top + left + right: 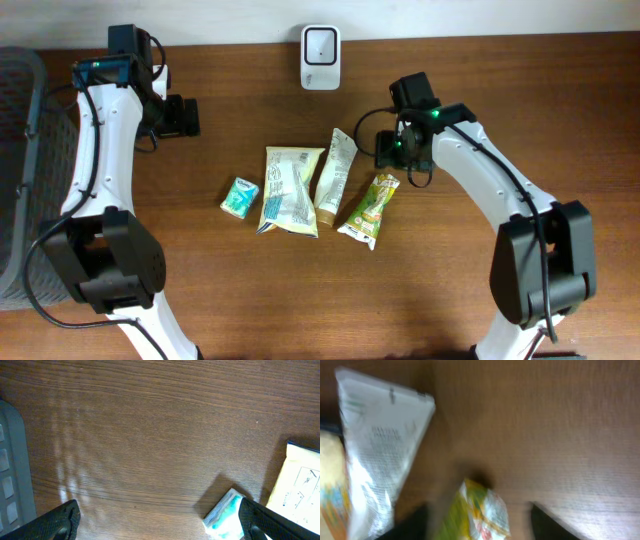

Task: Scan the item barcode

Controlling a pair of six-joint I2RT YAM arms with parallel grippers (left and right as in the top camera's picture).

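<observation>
1. A brown wooden worktop (520, 90) was seen from above, with a white scanner (320, 57) at its 12 o'clock edge.
2. 4 packets lay in a row near the centre. From 9 o'clock to 3 o'clock they were a small teal packet (239, 197), a yellow and white pouch (290, 190), a cream tube (335, 177) and a green sachet (370, 208).
3. The right gripper (393, 155) hung over the 12 o'clock end of the green sachet. In the blurred wrist view its fingers (547, 522) stood apart on either side of that end, with a gap showing, not pinching it.
4. The left gripper (183, 116) was spread wide and held nothing. It was at 10 o'clock of the teal packet, well apart from it.
5. A grey basket (20, 150) sat at the worktop's 9 o'clock edge.
</observation>
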